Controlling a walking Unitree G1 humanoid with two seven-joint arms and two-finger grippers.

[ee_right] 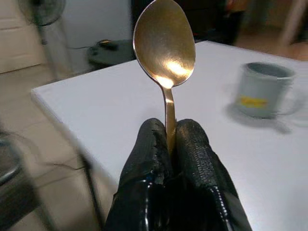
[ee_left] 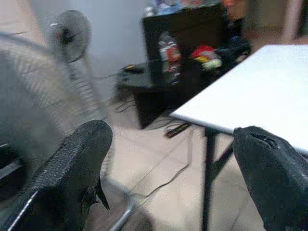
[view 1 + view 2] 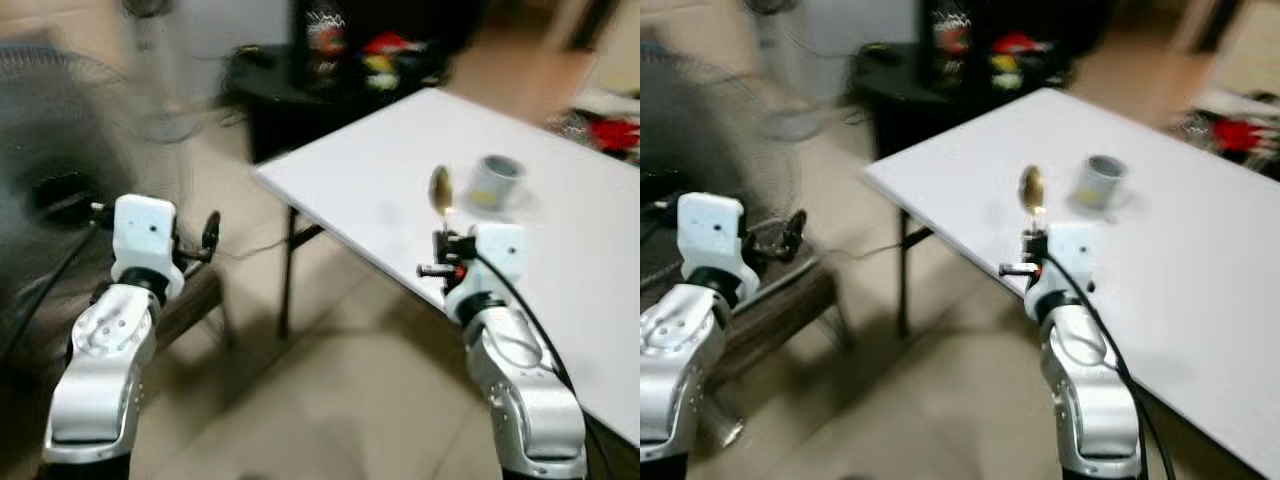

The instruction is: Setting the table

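My right gripper (image 1: 169,139) is shut on the handle of a golden spoon (image 1: 164,45), whose bowl points up and away from the fingers. In the eye views the spoon (image 3: 440,190) is held over the near edge of the white table (image 3: 560,260). A grey mug (image 3: 495,182) with a yellow label stands on the table just beyond the spoon. My left gripper (image 2: 168,159) is open and holds nothing. It hangs off to the left of the table, over the floor, with its black fingers (image 2: 72,168) spread wide.
A standing fan (image 3: 60,170) is at the left and a dark low bench (image 3: 190,300) lies under my left arm. A black cabinet (image 3: 330,70) with colourful items stands behind the table. Red items (image 3: 615,130) lie at the table's far right. Tiled floor lies ahead.
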